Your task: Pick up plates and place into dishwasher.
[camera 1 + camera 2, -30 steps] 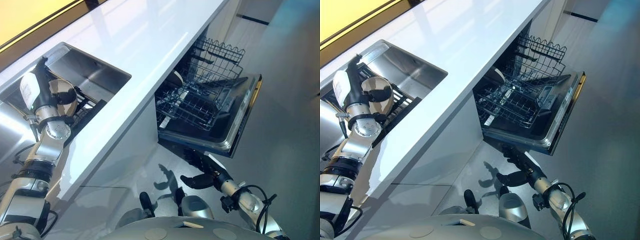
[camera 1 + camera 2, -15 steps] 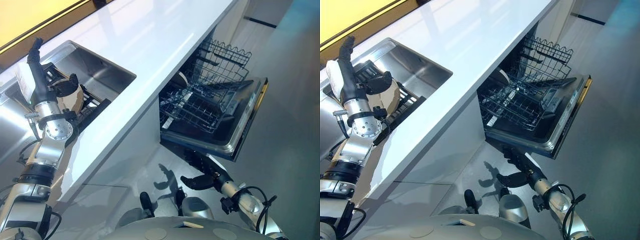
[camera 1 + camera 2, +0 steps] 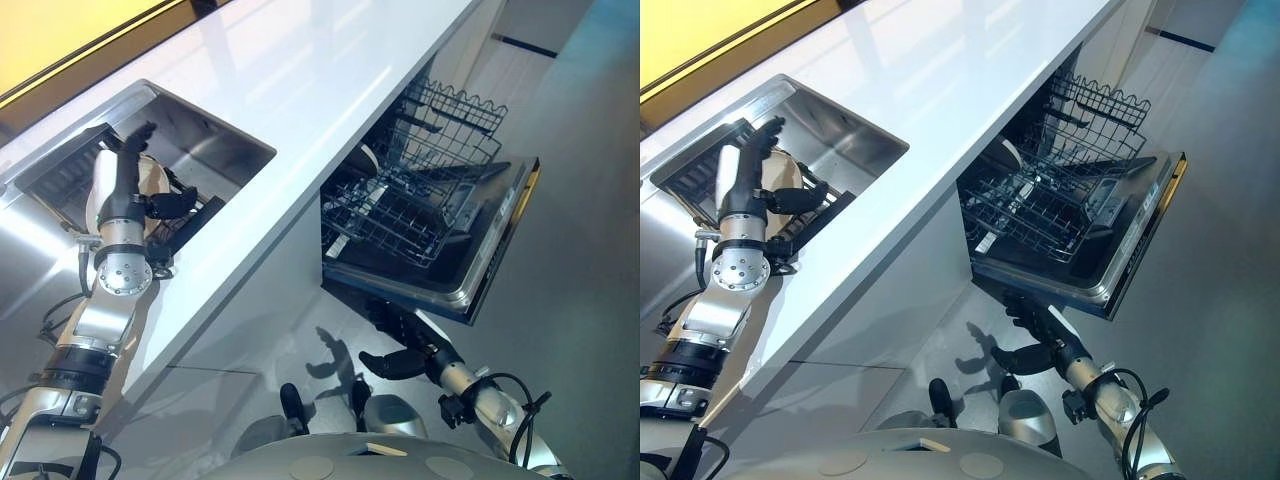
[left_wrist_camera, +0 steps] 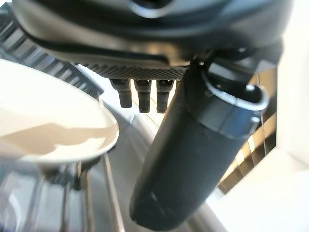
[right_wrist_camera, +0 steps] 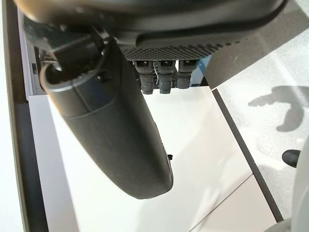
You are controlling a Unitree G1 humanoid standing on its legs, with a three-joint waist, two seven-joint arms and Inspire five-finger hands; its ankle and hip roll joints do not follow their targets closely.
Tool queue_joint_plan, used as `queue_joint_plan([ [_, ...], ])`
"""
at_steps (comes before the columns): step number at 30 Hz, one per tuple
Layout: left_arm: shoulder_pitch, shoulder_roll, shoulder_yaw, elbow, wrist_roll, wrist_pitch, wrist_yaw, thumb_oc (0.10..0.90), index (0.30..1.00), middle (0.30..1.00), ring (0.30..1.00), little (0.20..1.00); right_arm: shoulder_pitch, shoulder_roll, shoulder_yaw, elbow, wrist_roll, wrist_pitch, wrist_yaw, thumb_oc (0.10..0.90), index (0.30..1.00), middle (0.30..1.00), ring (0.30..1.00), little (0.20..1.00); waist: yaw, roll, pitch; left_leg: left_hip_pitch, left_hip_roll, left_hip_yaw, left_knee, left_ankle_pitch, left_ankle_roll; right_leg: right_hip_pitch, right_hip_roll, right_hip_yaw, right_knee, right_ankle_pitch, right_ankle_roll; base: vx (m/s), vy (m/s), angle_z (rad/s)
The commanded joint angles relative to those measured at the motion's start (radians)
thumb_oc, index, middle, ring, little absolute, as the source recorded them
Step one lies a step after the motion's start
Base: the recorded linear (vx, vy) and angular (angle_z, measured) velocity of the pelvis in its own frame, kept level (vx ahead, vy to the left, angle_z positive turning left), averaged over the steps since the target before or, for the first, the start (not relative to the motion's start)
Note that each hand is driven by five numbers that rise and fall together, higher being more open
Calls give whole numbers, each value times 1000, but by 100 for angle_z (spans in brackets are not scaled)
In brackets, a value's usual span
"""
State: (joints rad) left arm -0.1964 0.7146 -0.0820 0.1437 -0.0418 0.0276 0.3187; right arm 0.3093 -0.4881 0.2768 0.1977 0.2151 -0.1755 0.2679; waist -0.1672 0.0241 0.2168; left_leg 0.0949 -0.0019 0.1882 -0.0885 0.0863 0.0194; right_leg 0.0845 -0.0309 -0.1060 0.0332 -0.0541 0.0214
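A cream plate (image 3: 153,180) stands on edge in the dark dish rack (image 3: 197,214) in the steel sink (image 3: 205,140). My left hand (image 3: 122,190) is open against it. Its straight fingers (image 3: 135,140) point up across the plate's face and the thumb (image 3: 177,203) juts out over the rack. In the left wrist view the plate's rim (image 4: 58,121) lies beside the thumb (image 4: 193,159), with no grip showing. My right hand (image 3: 397,348) hangs open low under the dishwasher door (image 3: 495,265). In front of it is a white cabinet panel (image 5: 203,145).
The dishwasher stands open under the white countertop (image 3: 300,70), with the lower wire rack (image 3: 400,215) pulled out and the upper rack (image 3: 440,120) above it. A pale dish (image 3: 367,157) sits at the rack's back. Grey floor (image 3: 580,200) spreads to the right.
The left hand has turned and swung right along the plate, its fingers now straight over the plate's face. The camera shifted slightly. The right hand has stayed in place.
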Motion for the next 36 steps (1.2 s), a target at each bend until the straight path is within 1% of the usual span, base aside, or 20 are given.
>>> queue_joint_plan([
  [1, -71, 51, 29, -72, -4, -19, -5, 800, 900, 900, 900, 900, -10, 14, -35, -107, 29, -95, 4, 800, 900, 900, 900, 900, -4, 4, -45, 34, -72, -1, 94, -209, 35, -73, 20, -4, 134, -77, 96, -23, -4, 5],
  [6, -59, 59, 30, -64, 2, 17, -20, 800, 900, 900, 900, 900, -11, 11, -37, -101, 29, -101, 4, 800, 900, 900, 900, 900, -4, 11, -43, 35, -73, -2, 89, -204, 32, -68, 20, -5, 124, -77, 94, -8, 0, 2],
  [10, -51, 68, 30, -47, 46, 43, 12, 800, 900, 900, 900, 900, -11, 6, -38, -104, 32, -100, 7, 800, 900, 900, 900, 900, -4, 13, -42, 33, -72, -4, 88, -202, 31, -67, 21, -6, 121, -78, 93, 0, 0, 0],
  [15, -57, 107, 27, 0, 166, 87, 80, 800, 900, 900, 900, 900, -10, -3, -34, -97, 39, -109, 6, 800, 900, 900, 900, 900, -4, 13, -42, 34, -72, -4, 83, -199, 29, -64, 21, -12, 115, -77, 92, 0, 0, 0],
  [18, -55, 120, 22, 23, 189, 99, 91, 800, 900, 900, 900, 900, -7, -9, -33, -102, 44, -108, 7, 800, 900, 900, 900, 900, -4, 13, -40, 32, -72, -4, 86, -199, 28, -64, 22, -12, 114, -78, 90, 0, -3, 1],
  [23, -55, 118, -6, 51, 234, 124, 96, 800, 900, 900, 900, 900, -7, -15, -25, -106, 50, -108, 4, 800, 900, 900, 900, 900, -5, 12, -37, 31, -72, -8, 84, -198, 26, -64, 24, -11, 112, -80, 89, 0, -4, 2],
  [31, -60, 117, -30, 79, 243, 160, 45, 800, 900, 900, 900, 900, -10, -20, -24, -112, 51, -99, 12, 800, 900, 900, 900, 900, -8, 16, -33, 28, -73, -9, 89, -199, 26, -64, 26, -9, 111, -84, 88, 0, 0, 0],
  [33, -61, 111, -37, 81, 262, 179, 43, 800, 900, 900, 900, 900, -11, -21, -21, -116, 50, -97, 11, 800, 900, 900, 900, 900, -9, 18, -30, 28, -72, -9, 89, -198, 26, -64, 27, -10, 113, -86, 86, 0, 0, 0],
  [36, -64, 108, -58, 105, 249, 185, 20, 800, 900, 900, 900, 900, -15, -26, -20, -120, 52, -92, 14, 800, 900, 900, 900, 900, -11, 19, -26, 26, -73, -10, 93, -199, 26, -66, 27, -9, 115, -86, 86, 0, 0, 0],
])
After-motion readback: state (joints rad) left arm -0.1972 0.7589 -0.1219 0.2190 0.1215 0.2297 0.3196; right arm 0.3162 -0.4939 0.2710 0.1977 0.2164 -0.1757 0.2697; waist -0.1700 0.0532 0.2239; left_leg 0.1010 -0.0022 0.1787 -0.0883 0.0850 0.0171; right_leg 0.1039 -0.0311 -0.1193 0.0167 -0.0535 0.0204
